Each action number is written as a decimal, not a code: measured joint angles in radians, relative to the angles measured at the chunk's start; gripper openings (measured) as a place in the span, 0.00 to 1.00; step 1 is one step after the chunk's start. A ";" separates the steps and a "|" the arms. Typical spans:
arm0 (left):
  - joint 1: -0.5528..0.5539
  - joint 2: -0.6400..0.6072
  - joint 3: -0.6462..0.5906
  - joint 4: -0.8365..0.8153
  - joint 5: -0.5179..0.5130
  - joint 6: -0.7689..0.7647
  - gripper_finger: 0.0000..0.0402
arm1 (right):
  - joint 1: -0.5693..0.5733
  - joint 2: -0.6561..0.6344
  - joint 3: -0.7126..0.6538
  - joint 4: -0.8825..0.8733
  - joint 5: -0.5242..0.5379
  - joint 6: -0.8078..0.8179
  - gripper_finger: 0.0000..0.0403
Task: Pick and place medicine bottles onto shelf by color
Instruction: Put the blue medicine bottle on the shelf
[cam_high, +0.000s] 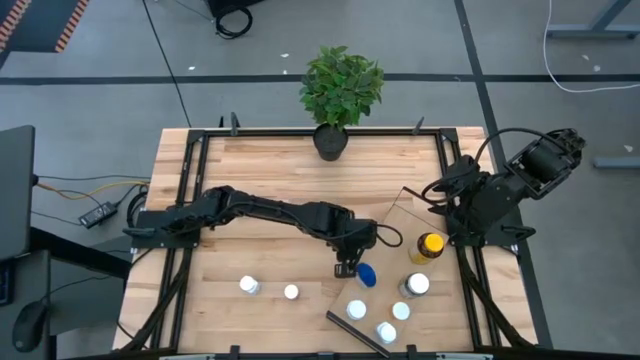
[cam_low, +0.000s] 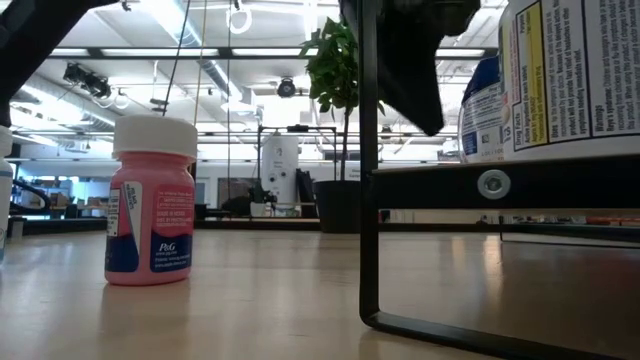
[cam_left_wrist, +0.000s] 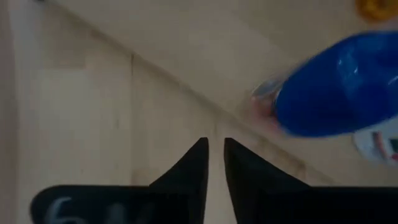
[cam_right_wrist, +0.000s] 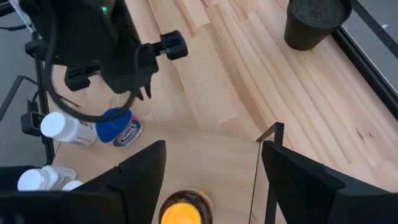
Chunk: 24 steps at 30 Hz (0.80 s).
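Now | left gripper (cam_left_wrist: 214, 163): nearly closed, empty, beside blue-capped bottle (cam_left_wrist: 339, 93) | right gripper (cam_right_wrist: 211, 180): open

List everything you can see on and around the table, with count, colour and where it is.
Table: one, light planks, black frame.
Plant: one, green in a dark pot, far edge of the table.
Shelf: one, light wood with dark trim, near right of the table.
White-capped bottles: six; two on the bare table left of the shelf, four on the shelf.
Blue-capped bottle: one, at the shelf's left edge.
Yellow-capped bottle: one, amber, on the shelf.
Left end effector: dark, shut and empty, beside the blue-capped bottle.
Right end effector: dark, open, above the yellow-capped bottle.
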<state>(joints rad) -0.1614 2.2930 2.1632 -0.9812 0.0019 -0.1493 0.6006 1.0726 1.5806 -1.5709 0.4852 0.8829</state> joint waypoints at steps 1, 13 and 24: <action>0.001 0.000 -0.003 0.016 0.012 -0.004 0.12 | 0.000 0.000 0.000 0.000 -0.005 -0.001 0.68; -0.046 -0.001 -0.005 0.120 0.081 -0.050 0.02 | 0.000 -0.007 0.000 0.000 -0.015 -0.038 0.68; -0.054 -0.001 -0.005 0.174 0.092 -0.109 0.02 | 0.000 -0.007 0.000 0.000 -0.015 -0.050 0.68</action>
<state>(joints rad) -0.2157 2.2925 2.1578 -0.8072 0.0936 -0.2588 0.6009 1.0653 1.5806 -1.5711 0.4698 0.8331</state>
